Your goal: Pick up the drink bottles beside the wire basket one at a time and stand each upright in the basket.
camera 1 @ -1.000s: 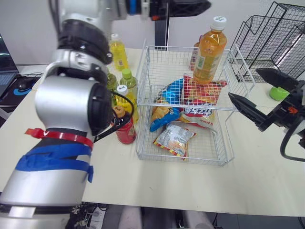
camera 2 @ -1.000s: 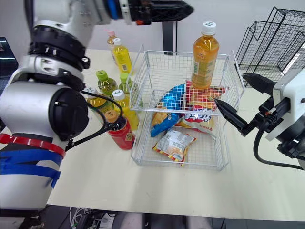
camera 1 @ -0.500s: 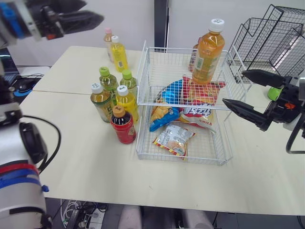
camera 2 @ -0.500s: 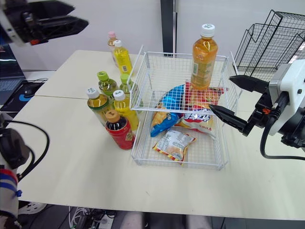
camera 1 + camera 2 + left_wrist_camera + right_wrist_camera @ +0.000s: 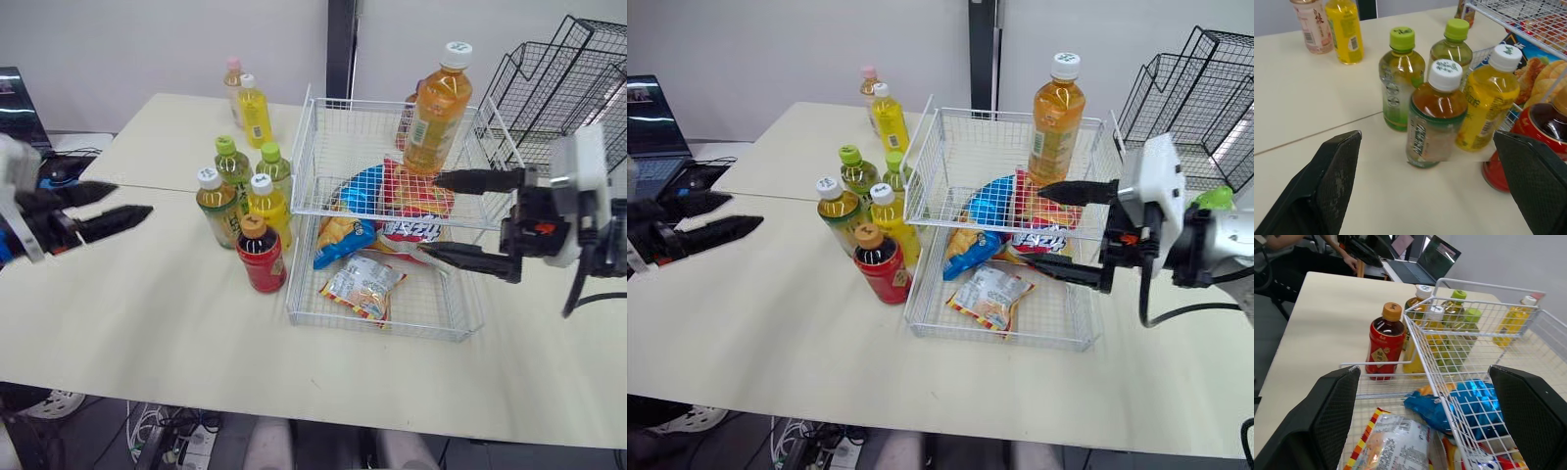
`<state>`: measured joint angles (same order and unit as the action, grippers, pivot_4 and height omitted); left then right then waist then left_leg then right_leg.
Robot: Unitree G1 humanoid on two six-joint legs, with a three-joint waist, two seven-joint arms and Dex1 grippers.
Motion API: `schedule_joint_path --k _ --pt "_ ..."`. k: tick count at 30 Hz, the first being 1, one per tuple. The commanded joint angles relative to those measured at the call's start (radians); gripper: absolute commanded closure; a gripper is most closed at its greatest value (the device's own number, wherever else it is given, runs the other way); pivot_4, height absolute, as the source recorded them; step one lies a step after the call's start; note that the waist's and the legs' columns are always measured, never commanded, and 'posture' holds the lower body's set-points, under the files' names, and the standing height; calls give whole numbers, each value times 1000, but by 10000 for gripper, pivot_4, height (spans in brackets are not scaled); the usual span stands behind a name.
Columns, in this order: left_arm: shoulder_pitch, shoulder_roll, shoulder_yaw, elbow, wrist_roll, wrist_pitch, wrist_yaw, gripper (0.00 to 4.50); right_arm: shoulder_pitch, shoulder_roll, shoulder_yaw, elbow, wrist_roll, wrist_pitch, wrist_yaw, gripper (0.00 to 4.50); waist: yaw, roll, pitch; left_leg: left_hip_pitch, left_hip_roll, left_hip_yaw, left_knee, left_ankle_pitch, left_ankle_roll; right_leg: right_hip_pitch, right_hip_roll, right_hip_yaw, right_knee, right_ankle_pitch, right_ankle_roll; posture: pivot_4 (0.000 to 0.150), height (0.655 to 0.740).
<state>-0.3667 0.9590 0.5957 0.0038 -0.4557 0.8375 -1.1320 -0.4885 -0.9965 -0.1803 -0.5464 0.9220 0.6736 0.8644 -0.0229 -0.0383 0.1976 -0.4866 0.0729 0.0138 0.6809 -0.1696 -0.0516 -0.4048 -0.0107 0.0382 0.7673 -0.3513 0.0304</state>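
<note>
Wire basket [image 5: 362, 101] has one orange bottle [image 5: 434, 113] upright at far end — rest undone. Seven bottles [image 5: 266, 201] stand on worktop [image 5: 147, 313] beside it. Left pincer [image 5: 132, 198] wide open, empty, well apart from them; right pincer [image 5: 431, 215] open, empty, over basket's right side.

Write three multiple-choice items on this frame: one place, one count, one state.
1. Relative to the wire basket, where is the red bottle?
A. inside it
B. on the table to its left
C. balanced on its rim

2. How many green-capped bottles are there?
A. one
B. two
C. four

3. The left pincer is:
A. open, empty
B. shut on a bottle
C. shut on a snack bag

Key: B, it stands on the table outside the left wall; B, two green caps show in the cluster; A, it is spread wide, holding nothing.
</note>
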Motion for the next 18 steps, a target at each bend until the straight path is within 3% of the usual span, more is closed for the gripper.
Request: schedule_joint_path --k 1,10,18 --pt "15 -72 39 -133 -64 13 123 371 17 25 -14 -61 18 9 -31 0 1 -1 0 0 0 0 0 0 0 0 0 0 0 0 0 1500 6732" --pt "-36 -279 -40 -251 -84 -12 427 371 59 40 -45 -108 49 42 -45 0 -3 -1 -1 1 3 0 0 0 0 0 4 1 0 0 0 1500 6732" --pt "-136 -355 -172 -212 5 -100 623 371 78 30 -80 -116 61 39 -32 0 -4 -1 -1 1 -4 0 0 0 0 1 5 2 0 1 0 1500 6732"
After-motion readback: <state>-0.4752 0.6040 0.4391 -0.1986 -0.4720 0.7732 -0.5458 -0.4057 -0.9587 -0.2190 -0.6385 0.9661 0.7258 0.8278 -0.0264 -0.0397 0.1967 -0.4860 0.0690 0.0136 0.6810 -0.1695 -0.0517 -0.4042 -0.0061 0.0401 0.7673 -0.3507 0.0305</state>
